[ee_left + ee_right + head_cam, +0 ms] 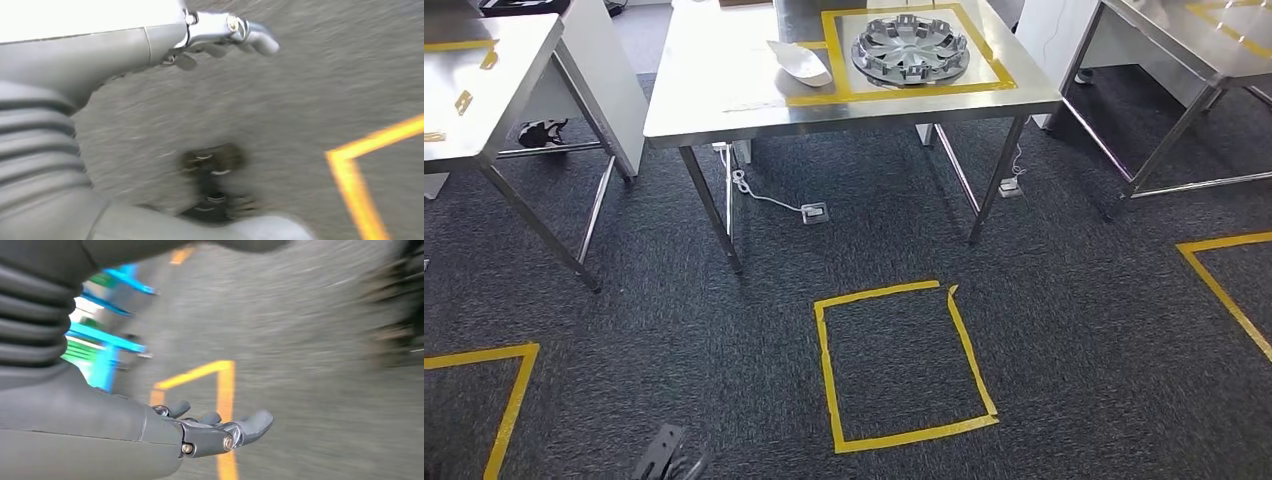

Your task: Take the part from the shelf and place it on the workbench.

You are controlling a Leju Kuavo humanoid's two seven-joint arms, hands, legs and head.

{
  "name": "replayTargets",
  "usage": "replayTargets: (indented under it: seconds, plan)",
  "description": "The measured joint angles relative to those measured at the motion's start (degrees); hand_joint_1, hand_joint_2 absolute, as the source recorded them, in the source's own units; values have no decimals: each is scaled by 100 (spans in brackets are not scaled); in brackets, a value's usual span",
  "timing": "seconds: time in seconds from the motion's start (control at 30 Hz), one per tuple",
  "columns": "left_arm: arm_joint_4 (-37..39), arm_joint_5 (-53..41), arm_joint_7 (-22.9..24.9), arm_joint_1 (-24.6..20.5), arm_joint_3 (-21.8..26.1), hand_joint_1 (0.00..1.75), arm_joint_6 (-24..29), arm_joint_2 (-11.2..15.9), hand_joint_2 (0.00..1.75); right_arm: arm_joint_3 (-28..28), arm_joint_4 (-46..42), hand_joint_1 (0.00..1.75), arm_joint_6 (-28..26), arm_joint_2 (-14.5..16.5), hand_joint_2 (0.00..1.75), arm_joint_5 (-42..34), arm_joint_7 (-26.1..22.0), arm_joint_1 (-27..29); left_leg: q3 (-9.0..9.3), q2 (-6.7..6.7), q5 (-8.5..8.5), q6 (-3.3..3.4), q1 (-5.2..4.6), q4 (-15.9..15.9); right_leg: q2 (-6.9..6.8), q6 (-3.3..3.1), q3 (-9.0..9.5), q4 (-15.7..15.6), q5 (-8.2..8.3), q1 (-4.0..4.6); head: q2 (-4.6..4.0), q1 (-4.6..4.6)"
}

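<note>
Workbench (724,95): a steel table at the top of the head view, its far edge cut off by the frame.
Part (911,47): a round silver wheel cover lying flat on the workbench, inside a yellow tape rectangle (894,93) whose far side is just in view.
White piece (800,62): a curved pale shape on the workbench just beside the part, overlapping the tape line; what it is cannot be told.
Floor square (904,365): yellow tape on the dark carpet, in front of the workbench.
Cable (769,197): runs under the workbench to a small floor box.
Left hand (220,35): blurred, hanging over carpet, fingers stretched out, nothing in it.
Right hand (220,430): blurred, fingers loosely extended and apart, empty; blue and green shapes behind it are too smeared to identify.
Neighbouring tables: either side of the workbench, both cropped.
</note>
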Motion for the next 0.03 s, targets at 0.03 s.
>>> replayTargets:
  seconds: [0.03]
  plan:
    - [-68, 0, 0, -47, 0, 0, 1, -1, 0, 4, 60, 0, -1, -6, 0, 1, -1, 54, -9, -4, -2, -6, 4, 8, 0, 18, -94, 191, -84, -13, 0, 5]
